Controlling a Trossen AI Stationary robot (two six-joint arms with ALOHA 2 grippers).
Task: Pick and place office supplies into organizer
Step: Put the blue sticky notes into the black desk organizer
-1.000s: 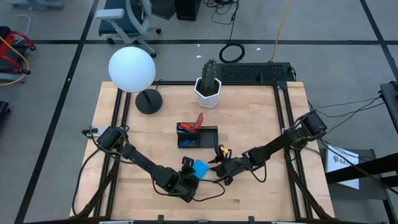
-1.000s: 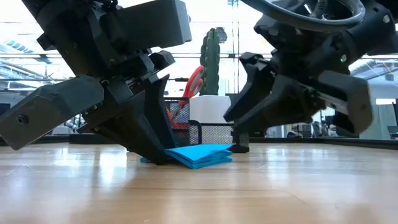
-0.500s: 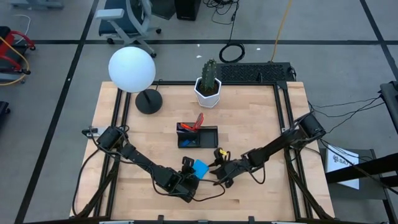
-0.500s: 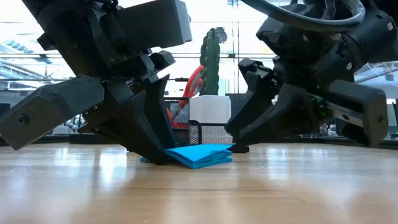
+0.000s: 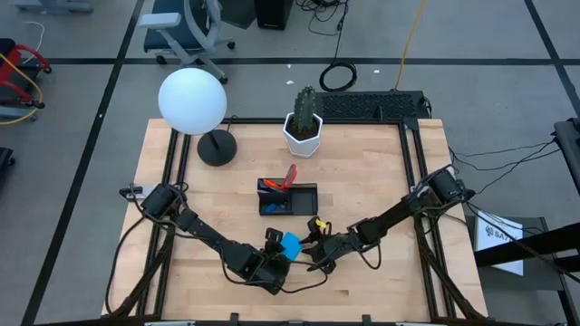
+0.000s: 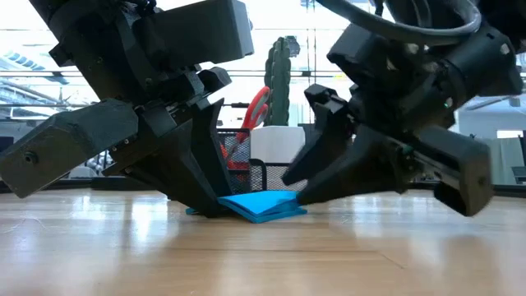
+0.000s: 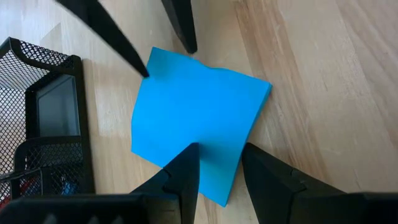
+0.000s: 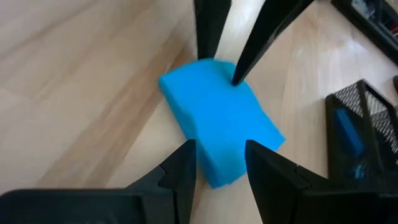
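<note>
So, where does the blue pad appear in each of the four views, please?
High view: the blue pad lies low of centre, between the left gripper and the right gripper.
Low view: the pad is at centre, on the table.
Left wrist view: it fills the middle.
Right wrist view: it sits at centre.
Shared landmark: the black mesh organizer, beside the pad in every view.

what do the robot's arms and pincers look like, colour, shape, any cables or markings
Both arms are dark, jointed links with black cables along them. Left pincer and right pincer each have two black, wedge-shaped tapering fingers. The right arm has a small yellow marking near its wrist.
</note>
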